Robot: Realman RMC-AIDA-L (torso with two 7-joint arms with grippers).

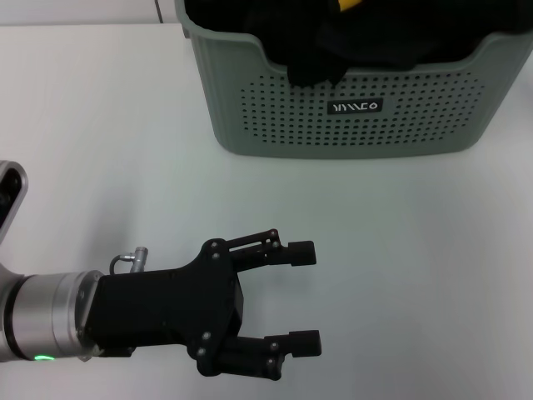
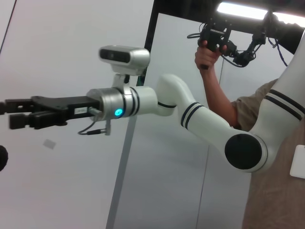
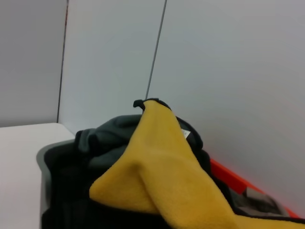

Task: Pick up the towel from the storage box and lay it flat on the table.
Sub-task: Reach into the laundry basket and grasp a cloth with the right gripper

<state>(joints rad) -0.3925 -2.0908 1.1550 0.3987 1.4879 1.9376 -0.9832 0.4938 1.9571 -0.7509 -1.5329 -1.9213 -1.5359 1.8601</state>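
The sage-green storage box point(image 1: 350, 117) stands at the back of the white table point(image 1: 100, 125). It is filled with dark cloth point(image 1: 375, 33), and a yellow corner of the towel point(image 1: 350, 4) shows at the top edge. My left gripper point(image 1: 304, 296) is open and empty, well above the table in front of the box and apart from it. The right wrist view shows the towel point(image 3: 162, 176) bunched in the box point(image 3: 45, 157), yellow side up, with its dark grey side and a white label point(image 3: 187, 135). My right gripper point(image 2: 9, 114) shows only in the left wrist view, held out level.
The table stretches bare to the left of and in front of the box. A person point(image 2: 267, 143) holding a controller stands behind my right arm in the left wrist view. A red strip point(image 3: 233, 179) lies behind the box.
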